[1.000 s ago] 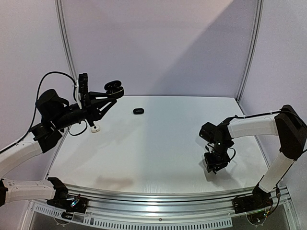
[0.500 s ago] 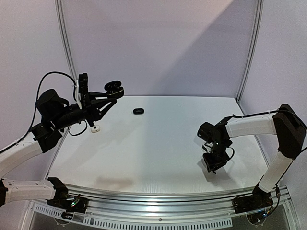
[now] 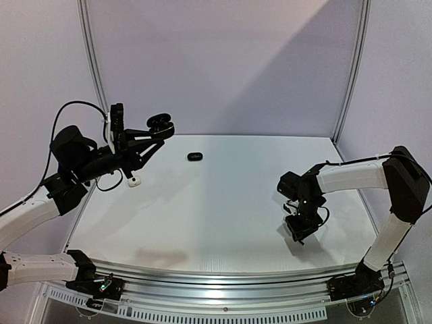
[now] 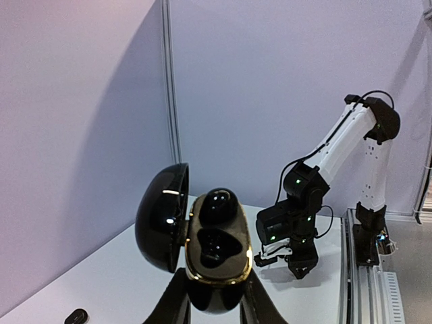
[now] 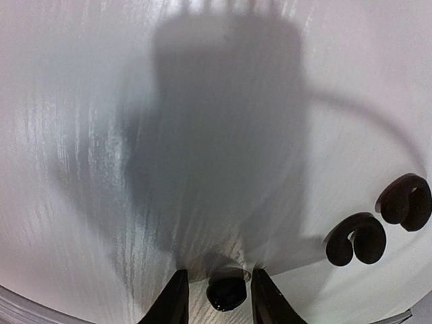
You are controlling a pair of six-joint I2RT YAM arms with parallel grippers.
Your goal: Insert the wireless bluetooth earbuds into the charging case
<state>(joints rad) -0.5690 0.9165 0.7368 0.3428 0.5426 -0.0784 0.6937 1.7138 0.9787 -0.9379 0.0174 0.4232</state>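
Observation:
My left gripper is raised at the back left, shut on the black charging case with a gold rim. Its lid stands open to the left. One glossy black earbud sits in the upper socket, and the lower socket is bare. My right gripper points down at the table on the right. In the right wrist view a small black earbud lies on the table between the fingers, with a gap on each side. The right gripper is open.
A small black oval object lies at the back of the white table. Two black curled hook-shaped pieces lie just right of the right gripper. A metal rail runs along the near edge.
The right gripper's jaws have narrowed around the earbud and the right arm has edged slightly left. The left arm and the case have not moved.

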